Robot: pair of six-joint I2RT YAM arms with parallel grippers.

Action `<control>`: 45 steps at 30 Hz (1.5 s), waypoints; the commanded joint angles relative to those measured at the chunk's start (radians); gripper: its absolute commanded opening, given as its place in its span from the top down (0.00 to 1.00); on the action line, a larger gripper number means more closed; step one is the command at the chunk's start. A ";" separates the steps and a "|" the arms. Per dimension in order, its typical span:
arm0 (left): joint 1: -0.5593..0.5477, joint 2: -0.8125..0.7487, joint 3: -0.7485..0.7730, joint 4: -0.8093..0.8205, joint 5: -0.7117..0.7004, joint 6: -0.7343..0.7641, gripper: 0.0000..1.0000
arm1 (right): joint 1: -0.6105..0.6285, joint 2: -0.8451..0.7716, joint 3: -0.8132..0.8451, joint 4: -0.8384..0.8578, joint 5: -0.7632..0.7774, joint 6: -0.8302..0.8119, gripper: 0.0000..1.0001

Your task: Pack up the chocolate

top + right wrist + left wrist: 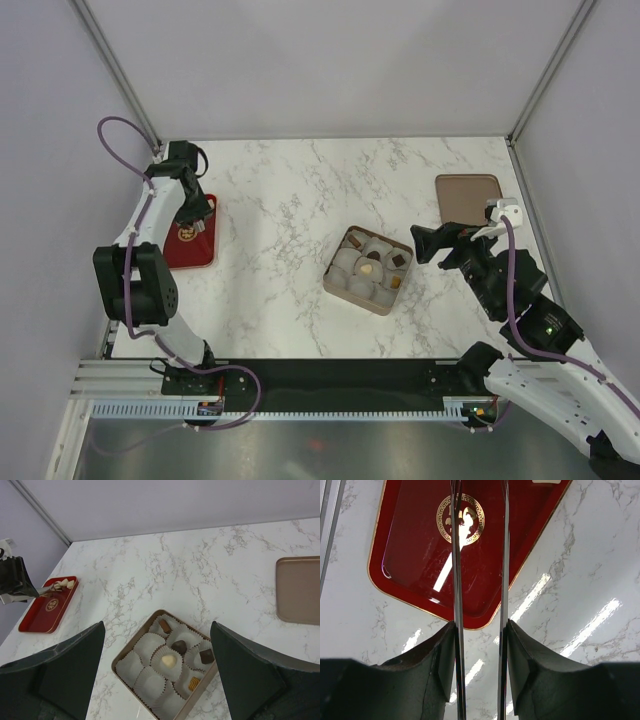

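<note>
I count five chocolate pieces [170, 661] in one nine-cup box [135, 638], mid-table. A pale cluster [64, 584], too small to count, sits on one red tray [35, 617], left. Long axes unreadable. Left gripper [198, 224] and right gripper [428, 243] are both spread, empty.

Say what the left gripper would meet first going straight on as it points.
Most likely the red tray: the open left gripper points at its floor near the gold emblem, though depth is unclear.
</note>
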 commanded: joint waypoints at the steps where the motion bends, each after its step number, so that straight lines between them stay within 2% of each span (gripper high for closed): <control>1: 0.025 0.011 0.000 0.057 0.024 0.004 0.51 | -0.001 -0.002 -0.003 0.033 0.017 -0.012 0.05; 22: 0.071 0.034 -0.023 0.076 0.045 0.018 0.51 | -0.001 0.001 -0.006 0.035 0.020 -0.017 0.05; 45: 0.074 -0.063 -0.040 0.076 0.045 0.018 0.51 | -0.001 0.004 0.000 0.035 -0.004 0.003 0.05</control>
